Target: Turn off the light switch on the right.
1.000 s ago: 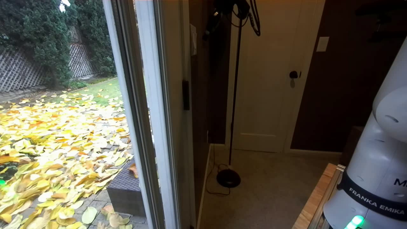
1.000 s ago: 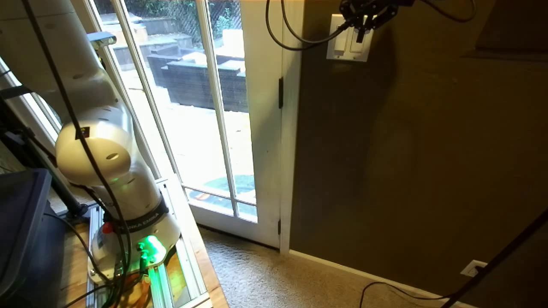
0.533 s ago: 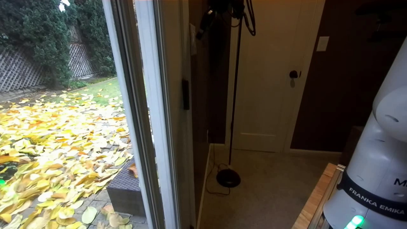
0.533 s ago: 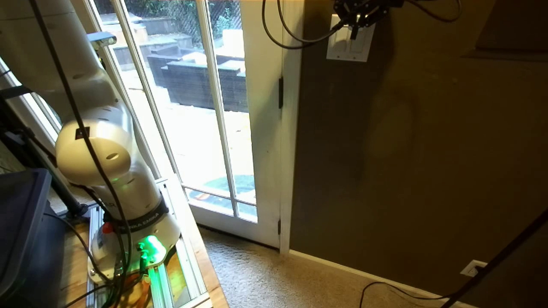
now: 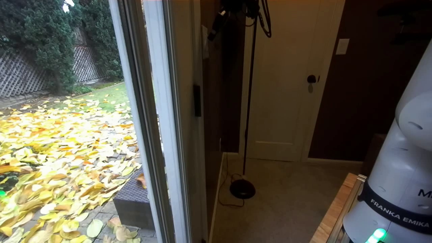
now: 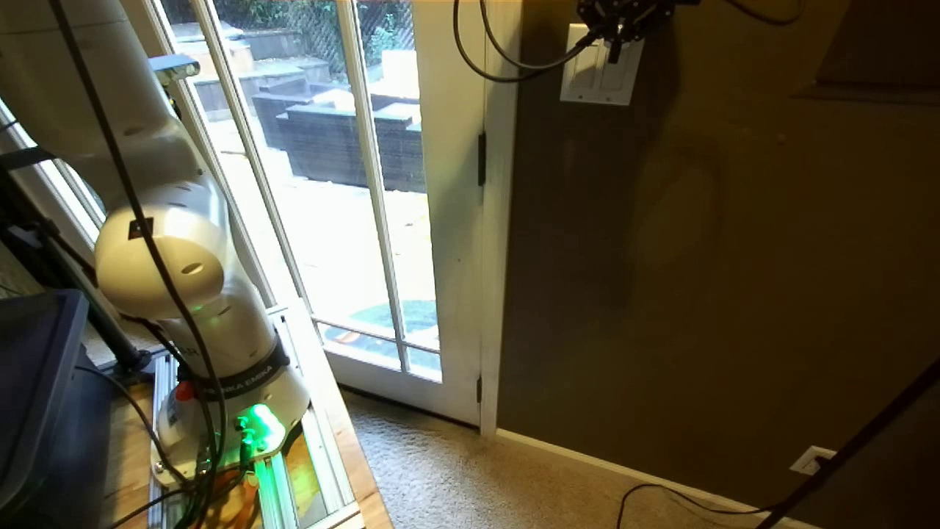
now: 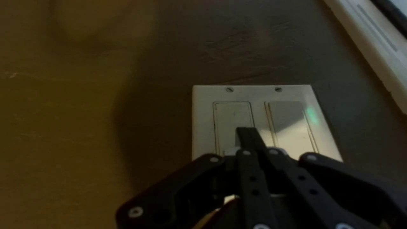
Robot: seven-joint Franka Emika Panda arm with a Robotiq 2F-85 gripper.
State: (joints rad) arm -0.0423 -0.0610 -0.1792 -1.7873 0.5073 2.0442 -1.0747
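My end effector [image 6: 615, 50], its fingertips [image 7: 248, 135] pressed together, stands at the right light switch [image 6: 617, 79] on a white wall plate [image 7: 202, 127] beside a glass-paned door [image 6: 457, 294]. The switch sits in the half of the plate farther from the white door frame [image 6: 496, 257] and so shows on the left in the wrist view, where my fingertips cover part of it; whether they touch it, I cannot tell. The neighboring switch [image 7: 292, 136], nearer the door, bears a slanted shadow [image 7: 283, 113] across its face, and a green glow [image 7: 312, 115] lights the plate's margin alongside. Loops of black cable [image 6: 558, 65] hang beside me in an exterior view, with the brown wall [image 6: 573, 257] behind. In both exterior views my white arm [image 6: 198, 246] rises from a wooden worktop [image 5: 337, 202], a green light [image 5: 377, 234] shining at its base. A slim black pole [image 5: 248, 101] stands upright on a round foot [image 5: 242, 189] on the carpet [image 5: 287, 202], a white door [image 5: 276, 101] behind it.
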